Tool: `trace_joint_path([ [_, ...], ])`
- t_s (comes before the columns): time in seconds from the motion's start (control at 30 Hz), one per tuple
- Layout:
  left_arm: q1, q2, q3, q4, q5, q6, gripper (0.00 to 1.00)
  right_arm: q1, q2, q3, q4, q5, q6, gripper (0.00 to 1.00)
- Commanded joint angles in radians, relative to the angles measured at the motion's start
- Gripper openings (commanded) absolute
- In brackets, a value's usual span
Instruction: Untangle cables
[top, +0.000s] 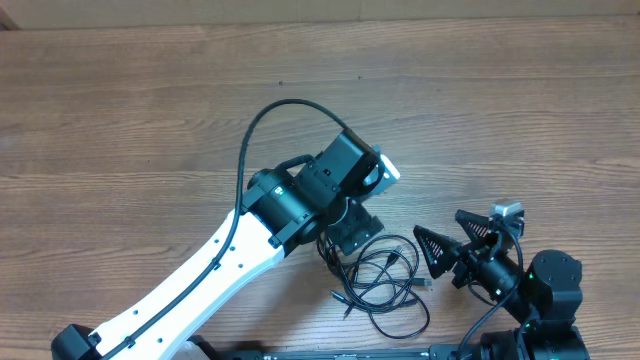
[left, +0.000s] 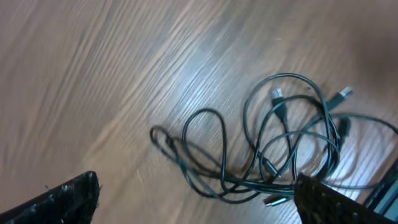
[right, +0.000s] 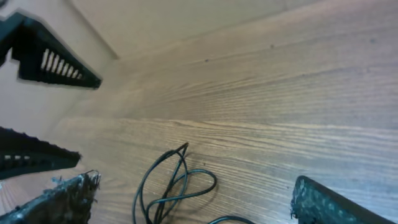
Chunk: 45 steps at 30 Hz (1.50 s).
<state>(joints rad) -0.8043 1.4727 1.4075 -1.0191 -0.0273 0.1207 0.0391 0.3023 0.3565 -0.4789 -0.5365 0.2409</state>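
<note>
The cables (top: 385, 280) are thin black cords lying on the wooden table in a loose tangle of overlapping loops, with small silver-tipped plugs. My left gripper (top: 352, 235) hangs well above the tangle's left edge, open and empty. In the left wrist view the cables (left: 273, 149) lie ahead of the open fingers (left: 199, 205), and the right finger sits next to a plug end. My right gripper (top: 450, 240) is open and empty just right of the tangle. In the right wrist view, cable loops (right: 174, 183) lie between its open fingers (right: 196, 205).
The left arm's white link (top: 200, 280) crosses the table from the bottom left. Its thick black arm cable (top: 265, 125) arcs above the wrist. The left gripper's black fingers (right: 50, 56) show at the upper left of the right wrist view. The wooden table (top: 150, 90) extends far and left.
</note>
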Motion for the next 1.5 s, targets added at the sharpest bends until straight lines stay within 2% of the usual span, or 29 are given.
trace_joint_path([
  [0.0,0.007,-0.020,-0.055,0.005,-0.088,-0.276,1.00,-0.001,-0.005,0.004,-0.001,0.044,0.028,1.00],
  [0.27,0.008,-0.019,-0.239,0.072,-0.089,-0.370,1.00,-0.001,-0.005,0.004,-0.011,0.043,0.028,1.00],
  [0.4,0.008,-0.002,-0.330,0.191,-0.087,-0.427,1.00,-0.001,-0.005,0.004,-0.012,0.042,0.028,1.00],
  [0.67,0.008,0.173,-0.389,0.340,-0.073,-0.470,1.00,-0.001,-0.005,0.004,-0.019,0.042,0.028,1.00],
  [0.73,0.008,0.218,-0.389,0.360,-0.064,-0.469,0.89,-0.001,-0.005,0.004,-0.024,0.043,0.027,1.00],
  [0.8,0.008,0.248,-0.389,0.373,-0.057,-0.469,0.46,-0.001,-0.005,0.004,-0.025,0.043,0.027,1.00],
  [0.83,0.008,0.248,-0.389,0.374,-0.057,-0.469,0.18,-0.001,-0.005,0.004,-0.025,0.043,0.027,1.00],
  [0.87,0.008,0.244,-0.386,0.373,-0.058,-0.469,0.04,-0.001,-0.005,0.004,-0.025,0.043,0.027,1.00],
  [1.07,0.008,0.141,-0.316,0.369,-0.066,-0.436,0.04,-0.001,-0.005,0.004,-0.025,0.043,0.027,1.00],
  [1.3,0.008,-0.125,-0.100,0.367,-0.097,-0.282,0.04,-0.001,-0.005,0.004,-0.025,0.044,0.027,1.00],
  [1.33,0.008,-0.194,-0.039,0.370,-0.129,-0.226,0.04,-0.001,-0.005,0.004,-0.026,0.044,0.027,1.00],
  [1.47,0.008,-0.273,0.029,0.371,-0.161,-0.143,0.04,-0.001,-0.005,0.004,-0.026,0.043,0.027,1.00],
])
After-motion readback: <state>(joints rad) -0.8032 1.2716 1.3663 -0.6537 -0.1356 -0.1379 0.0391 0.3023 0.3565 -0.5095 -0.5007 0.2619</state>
